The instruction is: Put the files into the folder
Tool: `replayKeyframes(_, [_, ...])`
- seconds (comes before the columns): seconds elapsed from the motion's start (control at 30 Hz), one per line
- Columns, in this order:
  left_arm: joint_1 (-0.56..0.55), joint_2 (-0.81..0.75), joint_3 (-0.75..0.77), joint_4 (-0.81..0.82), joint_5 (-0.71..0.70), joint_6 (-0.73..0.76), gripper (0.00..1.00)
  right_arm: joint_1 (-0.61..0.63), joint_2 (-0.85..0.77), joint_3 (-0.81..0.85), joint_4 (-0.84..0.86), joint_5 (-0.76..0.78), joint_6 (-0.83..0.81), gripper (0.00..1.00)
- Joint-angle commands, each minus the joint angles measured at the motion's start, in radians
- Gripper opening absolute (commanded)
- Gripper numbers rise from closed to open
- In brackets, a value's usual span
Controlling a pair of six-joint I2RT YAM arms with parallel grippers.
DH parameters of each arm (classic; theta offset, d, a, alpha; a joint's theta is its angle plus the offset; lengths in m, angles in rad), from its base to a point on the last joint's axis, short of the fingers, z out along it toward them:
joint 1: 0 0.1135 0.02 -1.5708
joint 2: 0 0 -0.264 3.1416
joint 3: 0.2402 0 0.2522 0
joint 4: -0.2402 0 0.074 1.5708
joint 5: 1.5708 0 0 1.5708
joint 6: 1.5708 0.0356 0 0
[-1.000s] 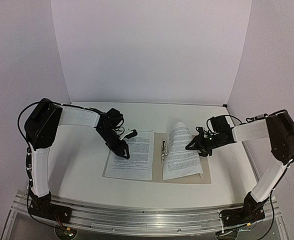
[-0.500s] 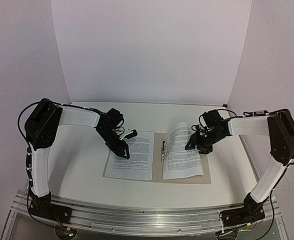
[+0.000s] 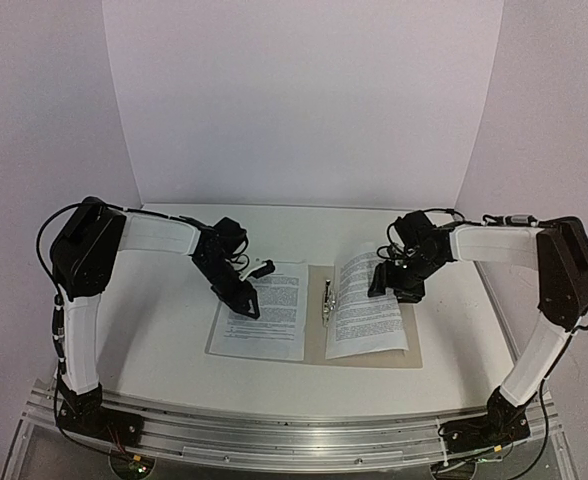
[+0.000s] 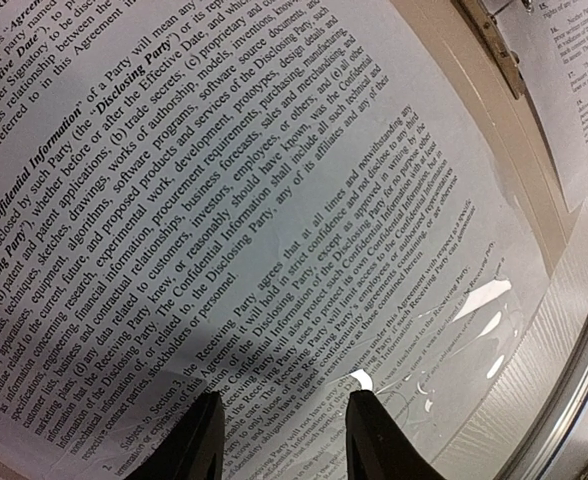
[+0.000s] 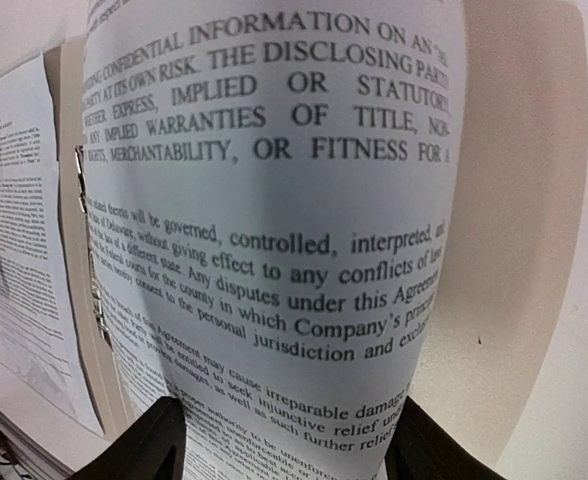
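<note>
1. Open tan folder (image 3: 314, 345) lies flat mid-table, its metal clip (image 3: 327, 297) running down the spine between 2 printed sheets.
2. Left sheet (image 3: 269, 315) lies flat on the left flap.
3. Left gripper (image 3: 246, 303) is down at that sheet's left edge. The wrist view shows its 2 fingers (image 4: 189, 440) spread apart, tips low over the text with nothing pinched between them. I cannot tell whether they touch the paper.
4. Right sheet (image 3: 366, 315) sits on the right flap, near end flat, far end curled up off the cardboard.
5. Right gripper (image 3: 386, 283) is at that raised end. Its fingers (image 5: 144, 450) stand wide apart with the bowed page bulging between them and filling much of the wrist camera.
6. That bulge hides most of the right flap from the wrist view; the clip, the left sheet, a wide strip of bare flap and some white table show past it.
7. Around: plain white backdrop (image 3: 304, 100) behind, aluminium rail (image 3: 294, 430) along the near edge.
</note>
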Motion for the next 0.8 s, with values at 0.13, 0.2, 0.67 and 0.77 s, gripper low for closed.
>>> replayKeyframes(0.13, [0.001,0.02,0.024,-0.011,0.027,0.001,0.42,0.015,0.035,0.097,-0.09,0.1,-0.029,0.85])
replayKeyframes(0.2, [0.0,0.018,0.023,-0.012,0.026,0.003,0.43,0.015,0.046,0.114,-0.105,0.115,-0.039,0.95])
replayKeyframes(0.67, [0.0,0.017,0.024,-0.022,0.028,0.02,0.43,0.016,0.056,0.196,-0.206,0.23,-0.04,0.98])
replayKeyframes(0.77, [0.0,0.017,0.025,-0.025,0.029,0.021,0.43,0.012,0.058,0.212,-0.214,0.267,-0.043,0.98])
